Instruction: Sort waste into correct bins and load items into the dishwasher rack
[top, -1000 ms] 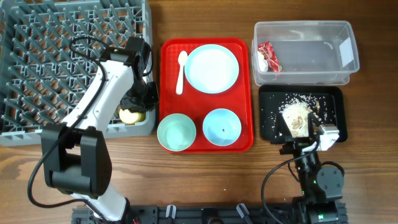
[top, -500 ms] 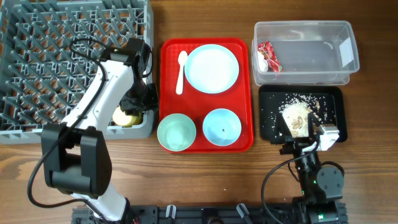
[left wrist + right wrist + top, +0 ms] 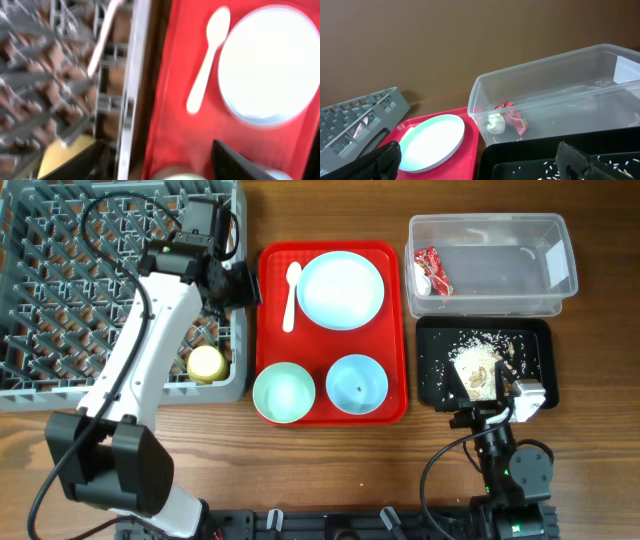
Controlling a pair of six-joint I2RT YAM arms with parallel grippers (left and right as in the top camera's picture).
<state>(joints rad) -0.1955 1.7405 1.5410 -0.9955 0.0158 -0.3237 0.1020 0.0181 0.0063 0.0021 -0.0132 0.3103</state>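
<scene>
Cup [image 3: 205, 363] sits in the lower right corner of the rack [image 3: 60, 290]. A second ago the left claw [image 3: 235, 283] was down on it; now the arm has lifted away toward the upper middle of the frame, over the rack's right rim beside the red tray [image 3: 270, 330]. The wrist view shows that claw [image 3: 155, 150] spread wide with nothing between its fingers, so the cup looks delivered and that item is done. Still on the red tray are the spoon [image 3: 291, 295], plate [image 3: 340, 290], green bowl [image 3: 284, 393] and blue bowl [image 3: 357, 384]; the spoon lies nearest the claw and seems the likely next pick. Waste looks sorted: the wrapper [image 3: 432, 270] lies in the tub [image 3: 560, 240] and the scraps [image 3: 478, 365] in the black tray [image 3: 535, 330]. The right claw [image 3: 477, 155] has not moved from the lower right, wide and empty.
</scene>
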